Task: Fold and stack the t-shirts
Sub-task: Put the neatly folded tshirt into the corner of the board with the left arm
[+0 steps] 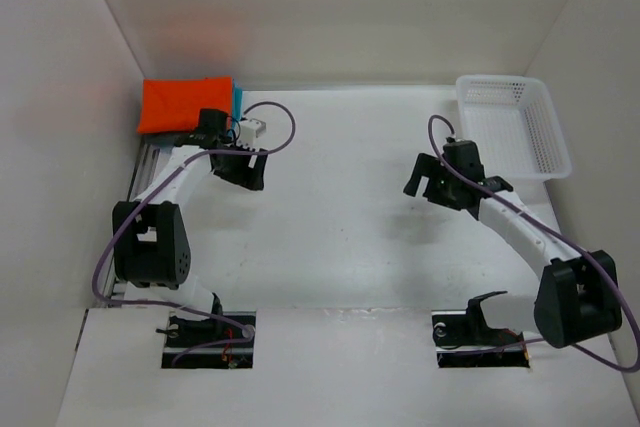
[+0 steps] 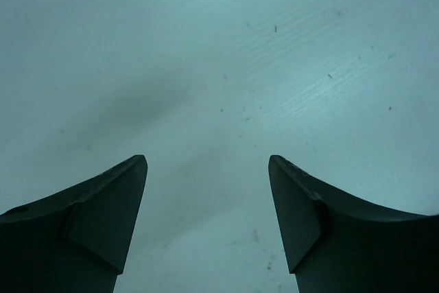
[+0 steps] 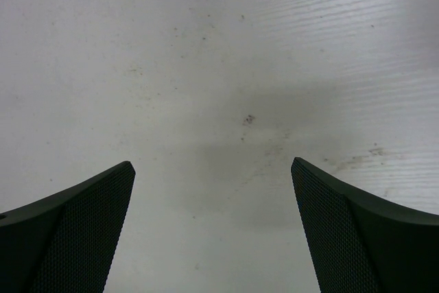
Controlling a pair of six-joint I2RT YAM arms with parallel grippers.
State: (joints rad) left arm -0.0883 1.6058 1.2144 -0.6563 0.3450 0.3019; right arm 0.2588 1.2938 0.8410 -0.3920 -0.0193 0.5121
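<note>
A folded bright orange t-shirt (image 1: 185, 104) lies on top of a stack in the far left corner of the table. A teal t-shirt's edge (image 1: 237, 97) shows along its right side; whatever lies lower in the stack is hidden. My left gripper (image 1: 245, 169) hangs just right of and nearer than the stack, apart from it. In the left wrist view that gripper (image 2: 208, 159) is open over bare table. My right gripper (image 1: 425, 177) is at mid-right. In the right wrist view it (image 3: 212, 164) is open wide, with only table beneath it.
A white plastic mesh basket (image 1: 492, 81) stands at the far right corner with nothing showing inside it. White walls close off the table at the back and on both sides. Purple cables loop from both arms.
</note>
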